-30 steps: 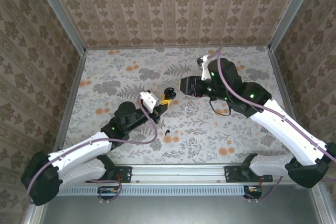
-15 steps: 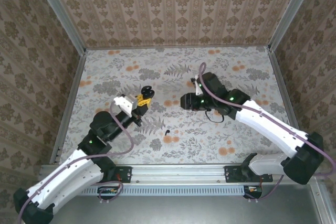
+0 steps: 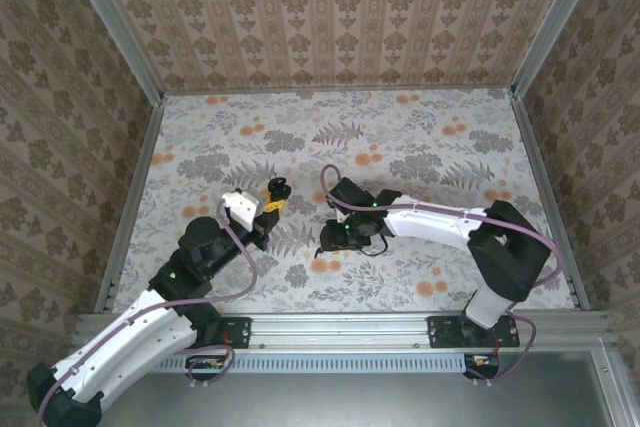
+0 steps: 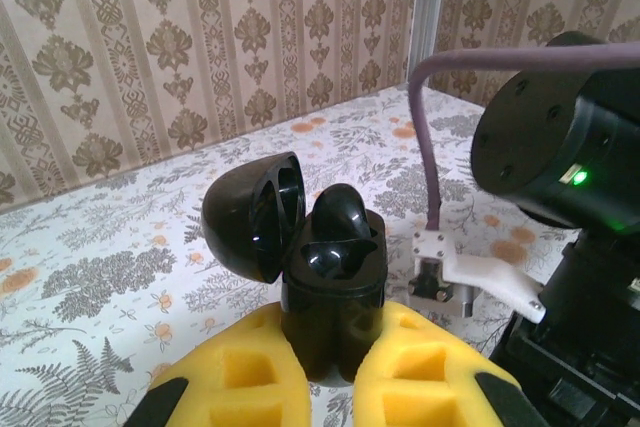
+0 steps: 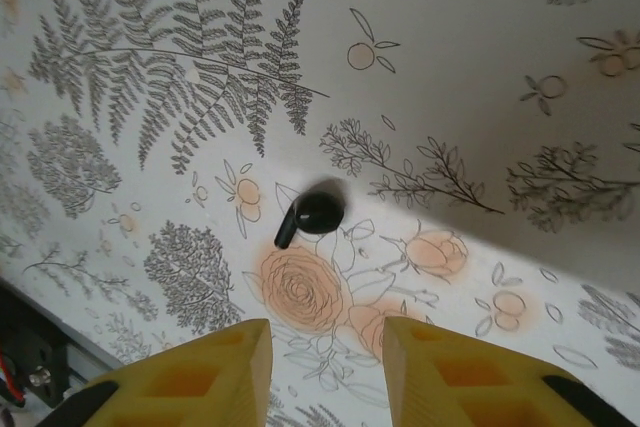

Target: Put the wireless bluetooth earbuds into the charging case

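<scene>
My left gripper (image 4: 330,372) is shut on the black charging case (image 4: 330,287), which it holds upright with the lid (image 4: 250,217) swung open. One black earbud (image 4: 340,215) sits in the case. In the top view this gripper (image 3: 272,199) and the case (image 3: 278,187) are left of the table's centre. A second earbud (image 5: 312,213), small and black with a short stem, lies on the floral cloth. My right gripper (image 5: 325,372) hovers over it pointing down, open, its yellow fingers (image 5: 200,382) just short of the earbud with nothing between them. The right gripper (image 3: 328,240) is right of the case.
The floral cloth (image 3: 420,137) covers the table, with patterned walls on three sides and a metal rail (image 3: 340,327) along the near edge. The right arm's wrist (image 4: 560,157) and purple cable (image 4: 430,127) hang close beside the held case.
The right arm has swung down and left from the table's centre to above the loose earbud, its jaws narrowing. The left arm pulled back left with the case, and is still moving.
</scene>
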`<state>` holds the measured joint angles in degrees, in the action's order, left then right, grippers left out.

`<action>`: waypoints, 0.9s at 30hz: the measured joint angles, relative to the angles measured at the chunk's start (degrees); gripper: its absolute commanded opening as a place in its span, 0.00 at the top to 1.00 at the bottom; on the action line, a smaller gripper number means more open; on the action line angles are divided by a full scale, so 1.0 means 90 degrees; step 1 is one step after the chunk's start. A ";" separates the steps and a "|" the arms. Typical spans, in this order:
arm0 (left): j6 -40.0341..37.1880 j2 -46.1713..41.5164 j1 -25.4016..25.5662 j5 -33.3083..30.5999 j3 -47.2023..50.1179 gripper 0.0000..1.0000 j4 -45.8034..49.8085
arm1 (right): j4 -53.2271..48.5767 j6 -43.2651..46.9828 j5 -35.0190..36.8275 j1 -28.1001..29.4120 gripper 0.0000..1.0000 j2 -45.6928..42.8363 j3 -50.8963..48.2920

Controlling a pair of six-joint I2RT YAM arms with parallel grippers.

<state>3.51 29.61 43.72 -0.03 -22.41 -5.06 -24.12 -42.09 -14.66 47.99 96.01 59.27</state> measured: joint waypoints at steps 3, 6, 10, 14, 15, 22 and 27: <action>0.0041 0.0090 -0.0015 0.0002 0.0010 1.00 -0.0007 | 0.0024 0.0007 -0.0097 0.0010 0.70 0.0262 0.0153; 0.0087 0.0146 -0.0036 0.0000 0.0058 1.00 -0.0029 | 0.0019 0.0029 -0.0143 0.0007 0.70 0.0449 0.0313; 0.0117 0.0163 -0.0036 0.0002 0.0126 1.00 -0.0058 | 0.0000 0.0107 -0.0182 -0.0005 0.72 0.0624 0.0461; 0.0141 0.0163 -0.0036 0.0002 0.0148 1.00 -0.0087 | -0.0100 0.0204 -0.0189 -0.0078 0.73 0.0729 0.0491; 0.0141 0.0163 -0.0036 0.0000 0.0151 1.00 -0.0100 | -0.0148 0.0226 -0.0187 -0.0104 0.73 0.0736 0.0491; 0.0143 0.0165 -0.0039 0.0000 0.0155 1.00 -0.0104 | -0.0372 0.0398 -0.0073 -0.0296 0.73 0.0738 0.0493; 0.0148 0.0187 -0.0044 0.0000 0.0158 1.00 -0.0112 | -0.0435 0.0486 -0.0041 -0.0364 0.73 0.0738 0.0495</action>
<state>4.84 31.29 43.33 -0.03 -20.99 -6.07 -28.03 -37.71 -15.03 44.71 102.65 63.72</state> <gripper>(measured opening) 0.092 0.271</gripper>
